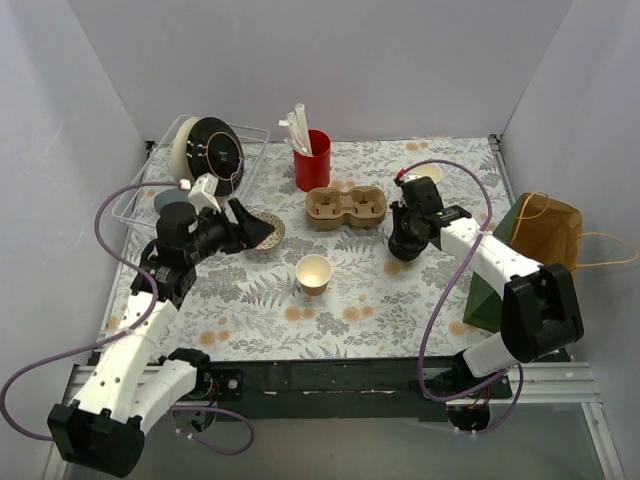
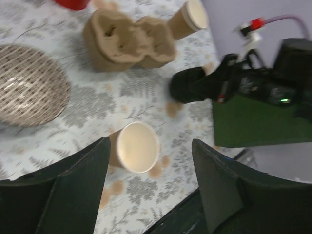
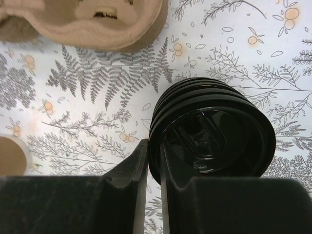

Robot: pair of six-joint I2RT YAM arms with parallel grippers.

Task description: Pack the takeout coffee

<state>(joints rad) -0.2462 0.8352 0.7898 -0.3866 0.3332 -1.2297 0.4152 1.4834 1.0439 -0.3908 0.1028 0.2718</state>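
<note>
The takeout coffee cup [image 1: 313, 273], brown kraft paper and white inside, stands lidless and upright in the middle of the table. In the left wrist view the cup [image 2: 136, 147] sits ahead of my left gripper [image 2: 150, 144], which is open and empty. From above, that gripper [image 1: 258, 228] hovers over a patterned bowl [image 1: 270, 233], left of the cup and apart from it. My right gripper [image 1: 403, 243] is shut on the rim of a stack of black lids [image 3: 214, 139], one finger [image 3: 141, 161] outside and the other inside. The stack rests right of the cup.
A cardboard cup carrier [image 1: 346, 206] lies behind the cup, a red cup of straws [image 1: 312, 160] behind that. Another paper cup [image 1: 428, 172] stands at the back right. A wire basket [image 1: 150, 190] and grey-blue mug [image 1: 172, 205] are left. A paper bag [image 1: 548, 230], green outside and brown inside, is right.
</note>
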